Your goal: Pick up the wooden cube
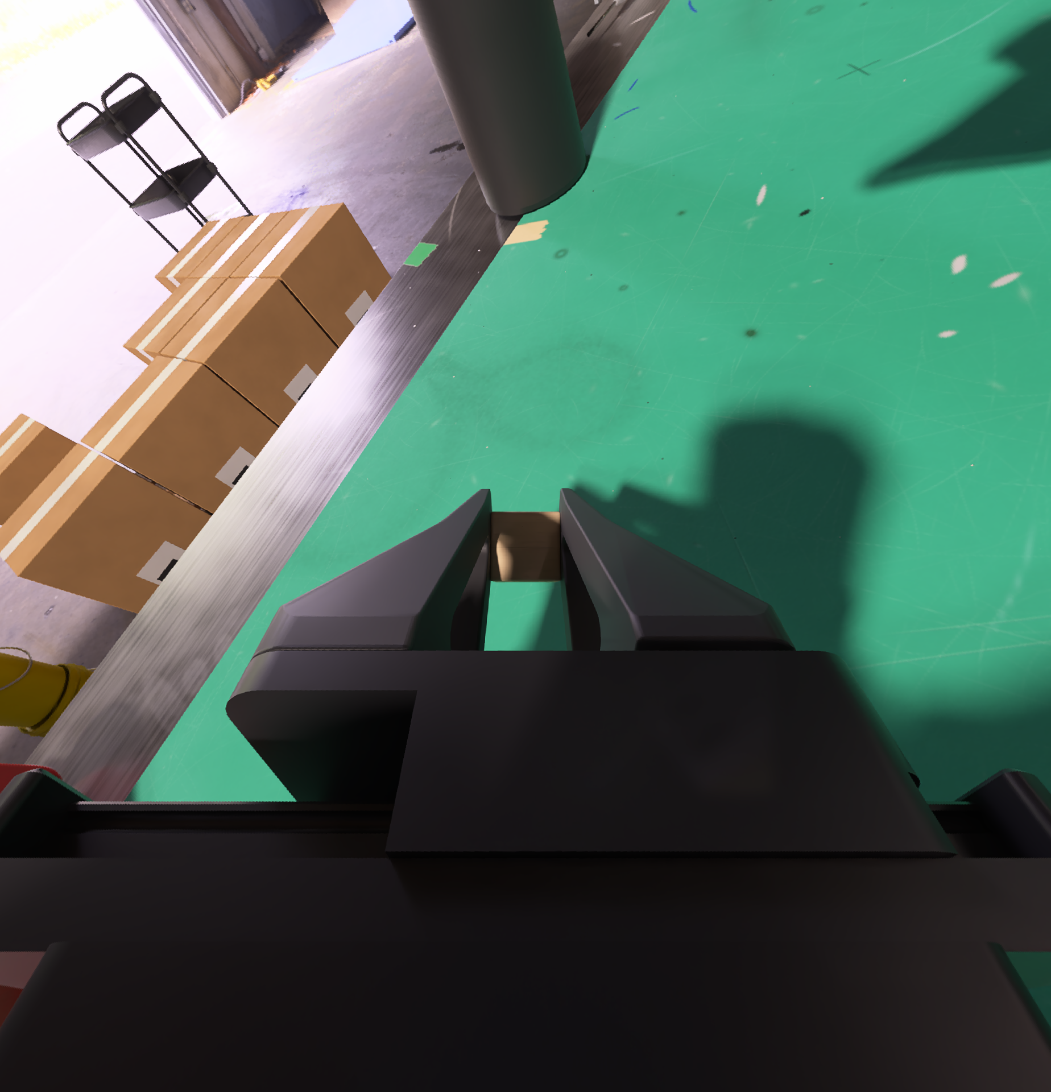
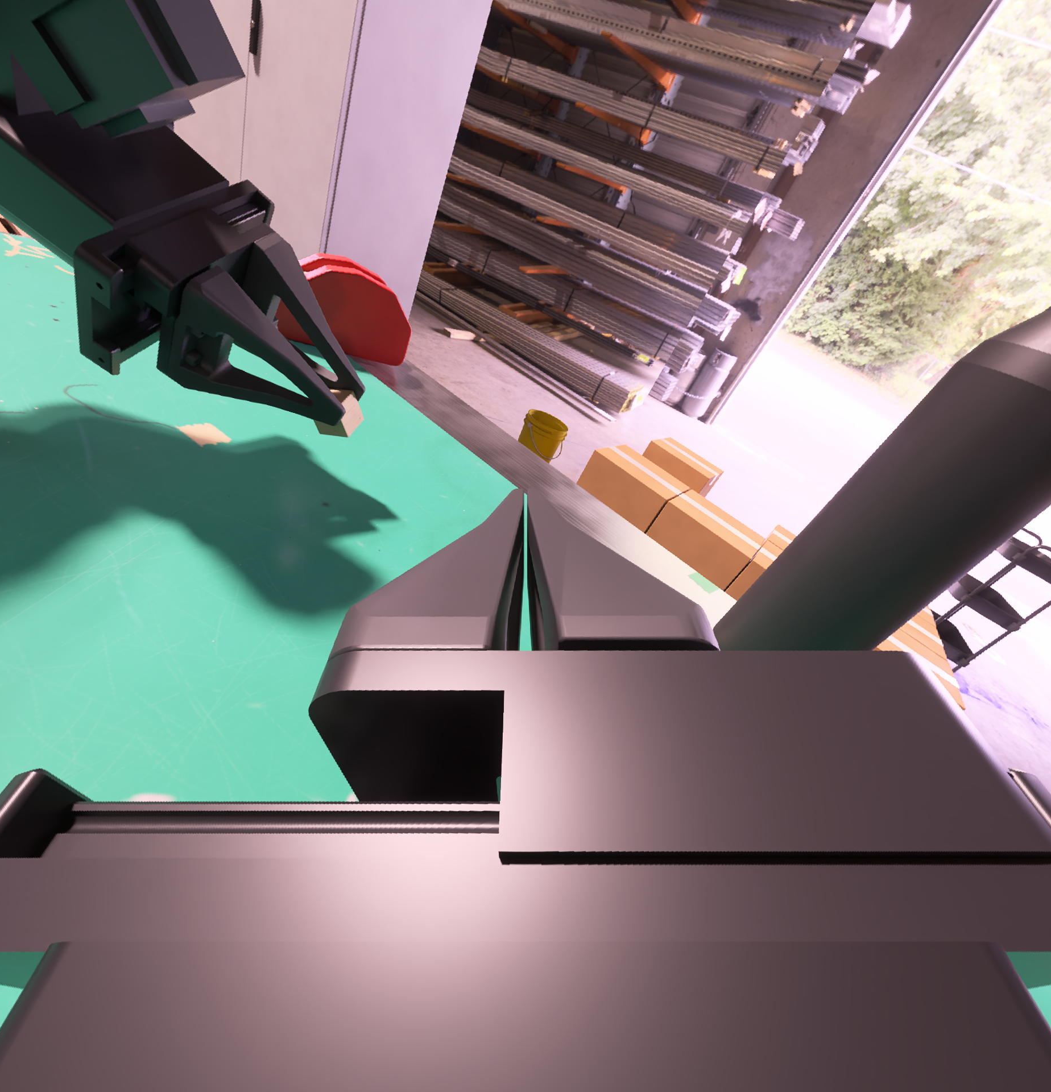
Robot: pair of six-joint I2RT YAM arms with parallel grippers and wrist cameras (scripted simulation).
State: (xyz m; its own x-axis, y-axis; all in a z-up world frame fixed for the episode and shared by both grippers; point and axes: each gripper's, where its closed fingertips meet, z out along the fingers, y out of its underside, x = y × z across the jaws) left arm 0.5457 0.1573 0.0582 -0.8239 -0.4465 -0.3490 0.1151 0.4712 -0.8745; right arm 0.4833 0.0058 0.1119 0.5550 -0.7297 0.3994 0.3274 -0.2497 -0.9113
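Note:
The wooden cube (image 1: 524,546) is small and light tan. My left gripper (image 1: 525,502) is shut on it, its two dark fingers pressed on the cube's left and right sides, above the green table mat (image 1: 747,295). In the right wrist view the left gripper (image 2: 340,408) holds the cube (image 2: 347,418) clear above the mat, its shadow cast below. My right gripper (image 2: 524,499) is shut and empty, over the mat near the table's edge.
A grey post (image 1: 505,106) stands at the metal table edge (image 1: 357,425). Cardboard boxes (image 1: 227,378) and a black cart (image 1: 139,153) stand on the floor beyond. The right wrist view shows a red object (image 2: 357,319), a yellow bucket (image 2: 544,434) and metal racks (image 2: 617,195).

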